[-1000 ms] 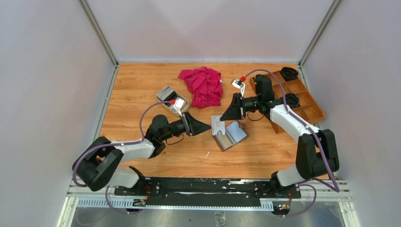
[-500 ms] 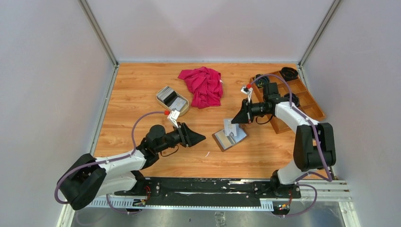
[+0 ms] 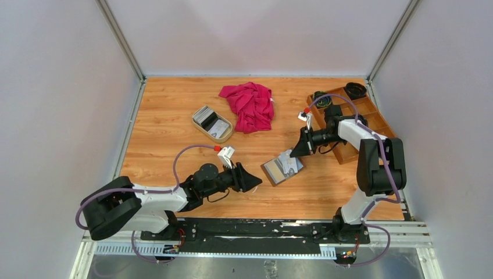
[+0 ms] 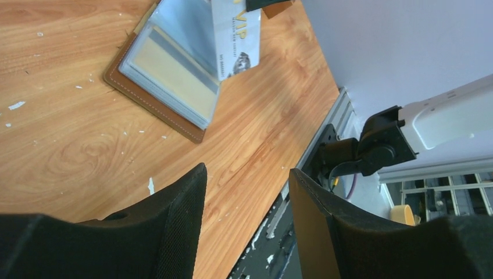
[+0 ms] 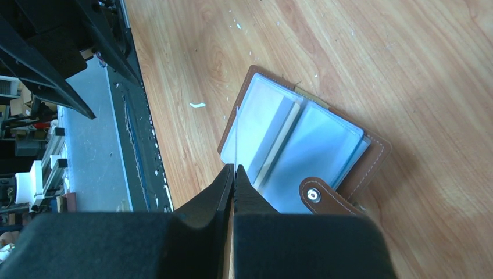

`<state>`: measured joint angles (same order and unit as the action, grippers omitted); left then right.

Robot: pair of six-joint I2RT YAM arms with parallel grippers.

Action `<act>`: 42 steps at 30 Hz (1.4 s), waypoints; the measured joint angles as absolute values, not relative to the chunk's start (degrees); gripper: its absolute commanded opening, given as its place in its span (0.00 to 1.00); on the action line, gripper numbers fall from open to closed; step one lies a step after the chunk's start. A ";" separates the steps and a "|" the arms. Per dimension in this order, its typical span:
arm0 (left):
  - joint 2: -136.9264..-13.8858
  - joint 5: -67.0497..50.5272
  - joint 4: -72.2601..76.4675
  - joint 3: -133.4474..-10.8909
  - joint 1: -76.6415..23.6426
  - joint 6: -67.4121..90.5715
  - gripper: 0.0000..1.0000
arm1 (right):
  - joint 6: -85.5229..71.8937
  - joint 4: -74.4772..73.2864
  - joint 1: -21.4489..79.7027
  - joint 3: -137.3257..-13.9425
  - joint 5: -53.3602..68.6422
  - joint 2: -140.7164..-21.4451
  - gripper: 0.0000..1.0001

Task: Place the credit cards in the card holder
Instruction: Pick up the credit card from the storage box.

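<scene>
Right wrist: credit card (image 5: 236,136) in right gripper (image 5: 234,170), over open card holder (image 5: 325,139)

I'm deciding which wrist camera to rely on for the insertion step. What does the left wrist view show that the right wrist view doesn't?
Left wrist only: the card face-on, with its VIP lettering, and the left gripper open and empty.

Right wrist only: the brown snap tab of the card holder, and the card edge-on as a thin line.

Both: the card holder lying open on the table, clear sleeves up, with the right gripper shut on the card over it. The left wrist view shows that the card has not entered a sleeve.
</scene>
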<state>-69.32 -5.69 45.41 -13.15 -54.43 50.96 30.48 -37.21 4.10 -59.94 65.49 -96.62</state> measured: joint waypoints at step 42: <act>-103.42 -0.23 53.06 -32.88 -57.87 50.26 0.16 | 28.27 -38.41 2.92 -63.37 63.75 -101.89 0.00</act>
<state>-103.42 -0.23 53.06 -32.88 -57.87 50.26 28.27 -38.41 2.92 -63.37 63.75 -101.89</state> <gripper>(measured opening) 0.184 0.008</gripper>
